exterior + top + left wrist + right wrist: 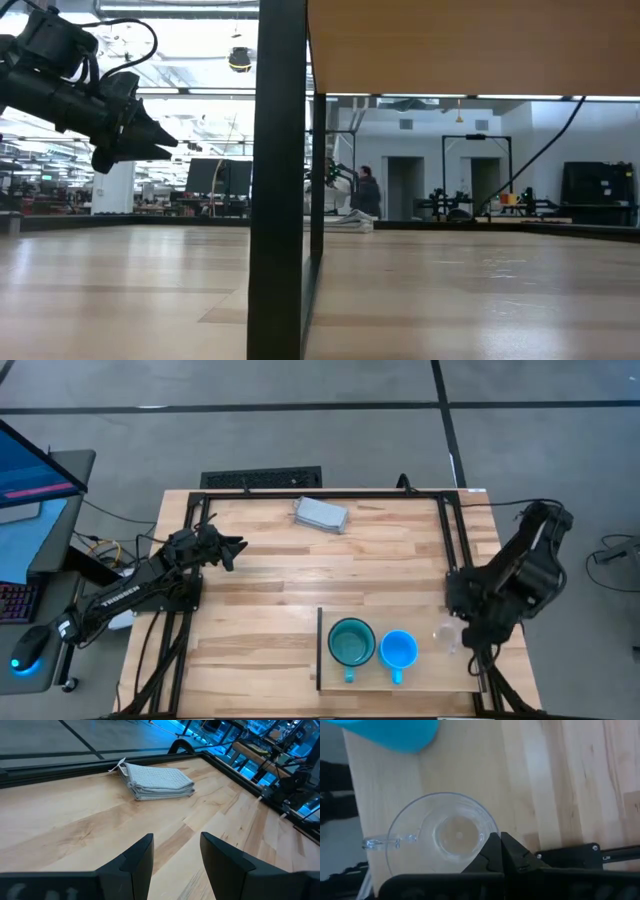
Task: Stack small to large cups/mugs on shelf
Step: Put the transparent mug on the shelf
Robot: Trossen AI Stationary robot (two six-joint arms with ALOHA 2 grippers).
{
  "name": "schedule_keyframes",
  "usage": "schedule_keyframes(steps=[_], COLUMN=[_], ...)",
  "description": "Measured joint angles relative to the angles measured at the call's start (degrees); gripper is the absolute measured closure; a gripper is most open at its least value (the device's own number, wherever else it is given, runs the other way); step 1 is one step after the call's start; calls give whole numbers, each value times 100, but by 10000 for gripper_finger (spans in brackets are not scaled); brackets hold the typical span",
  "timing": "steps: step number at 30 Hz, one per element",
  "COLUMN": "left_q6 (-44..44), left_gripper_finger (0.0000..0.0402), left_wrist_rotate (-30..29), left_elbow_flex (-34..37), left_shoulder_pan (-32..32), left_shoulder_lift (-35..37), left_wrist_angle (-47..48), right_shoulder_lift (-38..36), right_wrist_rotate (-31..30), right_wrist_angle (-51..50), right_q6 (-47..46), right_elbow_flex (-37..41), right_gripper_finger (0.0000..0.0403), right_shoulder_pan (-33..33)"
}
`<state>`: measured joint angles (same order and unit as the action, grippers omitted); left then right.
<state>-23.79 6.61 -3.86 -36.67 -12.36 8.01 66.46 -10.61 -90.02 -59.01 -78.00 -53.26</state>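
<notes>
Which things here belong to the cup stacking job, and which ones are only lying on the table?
For the job:
- teal mug
- bright-blue mug
- clear cup, with the right gripper shut beside its rim
- shelf, the pale board under the cups

Just lying about:
- folded grey cloth at the table's far edge, ahead of the waiting left gripper, which is open

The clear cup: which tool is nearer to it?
Right. The right tool is shut at the clear cup rim; the left tool hovers far across the table.
</notes>
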Motion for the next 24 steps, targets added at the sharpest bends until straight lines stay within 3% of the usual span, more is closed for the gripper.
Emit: schedule_keyframes(steps=[15,24], left_q6=[0,0], left_gripper_finger=[248,248], left_wrist_rotate=[0,2], left_elbow_flex=[2,5], left_shoulder_pan=[0,-1], left_shoulder_lift=[0,0], left_wrist_angle=[2,2], right_shoulder_lift=[762,826], right_wrist_rotate=[-235,-273], right_wrist_angle=[1012,1294], right_q6=[186,195], right_elbow_flex=[-25,-15], right_gripper_finger=[403,403], right_shoulder_pan=[-63,-67])
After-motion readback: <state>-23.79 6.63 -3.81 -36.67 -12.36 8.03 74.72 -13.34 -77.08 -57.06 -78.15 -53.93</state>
